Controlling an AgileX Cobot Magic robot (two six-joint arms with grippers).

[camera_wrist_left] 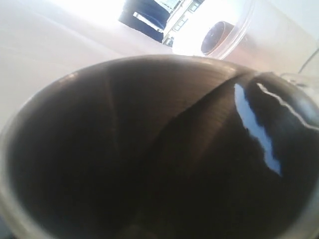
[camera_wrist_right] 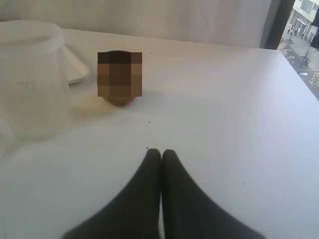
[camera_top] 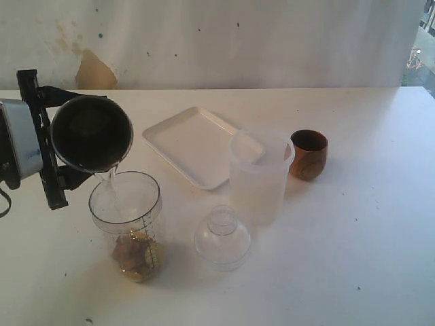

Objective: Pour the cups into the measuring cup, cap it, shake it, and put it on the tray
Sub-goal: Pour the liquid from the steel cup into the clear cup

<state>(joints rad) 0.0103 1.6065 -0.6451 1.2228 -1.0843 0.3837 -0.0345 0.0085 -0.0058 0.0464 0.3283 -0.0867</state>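
Tilted steel tumbler (camera_top: 92, 133) gripped in left jaws, clear stream (camera_top: 112, 178) into measuring cup (camera_top: 128, 216) at five o'clock, brownish contents (camera_top: 138, 258); right jaws closed, empty.

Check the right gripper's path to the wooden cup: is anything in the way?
Nothing visible. Only bare table lies between the right gripper and the wooden cup. The frosted tub stands to one side of the cup, off that line. The jaws are shut, so they would have to open first.
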